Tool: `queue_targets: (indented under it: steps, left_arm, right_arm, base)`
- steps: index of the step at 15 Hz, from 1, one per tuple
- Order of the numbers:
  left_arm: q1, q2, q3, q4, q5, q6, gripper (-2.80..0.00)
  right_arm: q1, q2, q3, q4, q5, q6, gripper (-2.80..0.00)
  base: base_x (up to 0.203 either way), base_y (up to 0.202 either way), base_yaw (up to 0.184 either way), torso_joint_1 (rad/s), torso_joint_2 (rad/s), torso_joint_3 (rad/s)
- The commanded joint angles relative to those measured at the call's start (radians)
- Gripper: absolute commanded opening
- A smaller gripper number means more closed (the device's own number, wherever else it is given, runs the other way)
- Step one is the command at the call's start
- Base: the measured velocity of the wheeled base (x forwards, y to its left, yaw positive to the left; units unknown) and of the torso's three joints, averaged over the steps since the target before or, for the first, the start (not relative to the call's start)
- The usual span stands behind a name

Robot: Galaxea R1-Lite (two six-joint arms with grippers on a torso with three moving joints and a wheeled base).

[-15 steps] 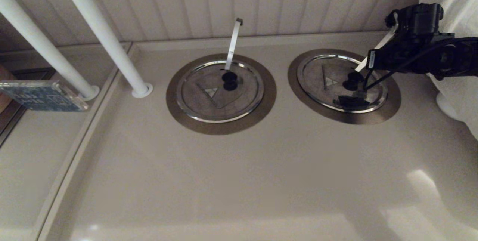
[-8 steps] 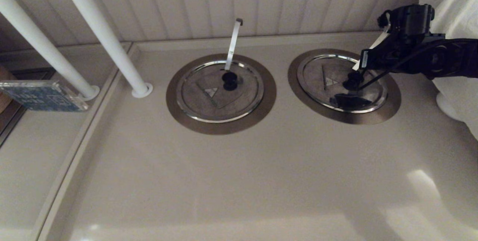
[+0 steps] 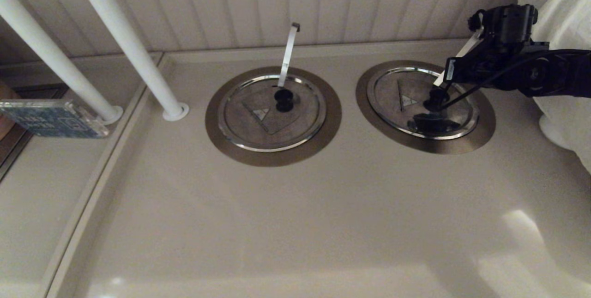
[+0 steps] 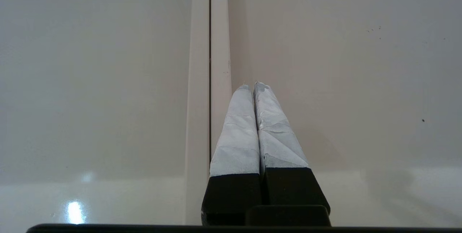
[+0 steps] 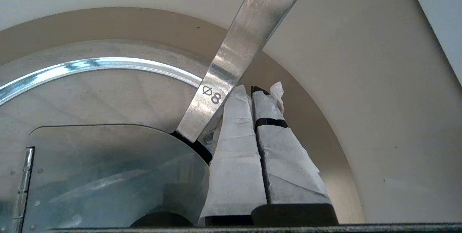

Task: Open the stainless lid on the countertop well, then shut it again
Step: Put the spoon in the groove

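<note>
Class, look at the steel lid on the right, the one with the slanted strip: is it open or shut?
Shut. The steel lid lies flat inside its ring, no dark gap showing. The right gripper is beside the slanted strip.

Round brushed-steel lid with slanted strip (image 3: 422, 104) sits in the right steel-ringed countertop well (image 3: 485, 127); twin vertical-strip lid (image 3: 270, 118) left of it. Right gripper (image 5: 251, 89) above lid's right edge, beside the strip. White poles (image 3: 127, 41) far left.

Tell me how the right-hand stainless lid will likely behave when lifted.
The stainless lid looks like thin rigid steel, so it should stay stiff, not flex. Its polished face seems slippery; the black knob offers better purchase. The slanted strip, beside the shut right claw, may guide it.
</note>
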Motion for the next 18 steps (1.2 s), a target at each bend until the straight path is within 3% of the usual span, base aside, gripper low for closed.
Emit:
queue_targets:
  steps: [1,18]
  left_arm:
    - [0.0,-0.002,0.0,0.0,0.0,0.001,-2.8]
    - [0.0,-0.002,0.0,0.0,0.0,0.001,-2.8]
  right_arm:
    - [0.001,0.003,-0.001,-0.002,0.001,0.001,-2.8]
    - [0.045,0.003,-0.001,-0.008,0.002,0.043,-2.8]
  base:
    - [0.0,0.0,0.0,0.0,0.0,0.0]
    - [0.0,0.0,0.0,0.0,0.0,0.0]
